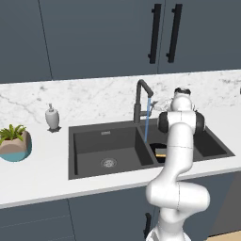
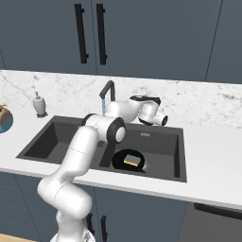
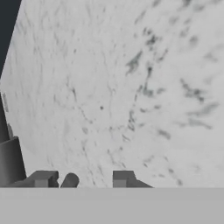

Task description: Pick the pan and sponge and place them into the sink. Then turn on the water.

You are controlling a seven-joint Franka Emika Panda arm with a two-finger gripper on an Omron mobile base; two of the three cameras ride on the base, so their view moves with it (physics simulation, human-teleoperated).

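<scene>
Plant pot [image 1: 15,143] stands far left on the counter [image 1: 42,174], soap bottle [image 1: 52,117] next; sink [image 1: 94,141] follows, its faucet [image 1: 141,96] running water [image 1: 147,120]; pan [image 2: 128,160] lies in the right basin, sponge [image 2: 132,161] in it; end effector [image 3: 81,179], released and empty, faces marble wall [image 3: 131,87]; no writing readable.

A kitchen is shown by a double sink [image 1: 89,146], marble counter [image 1: 37,181], faucet [image 1: 140,96] and dark cabinets [image 1: 94,37]
</scene>
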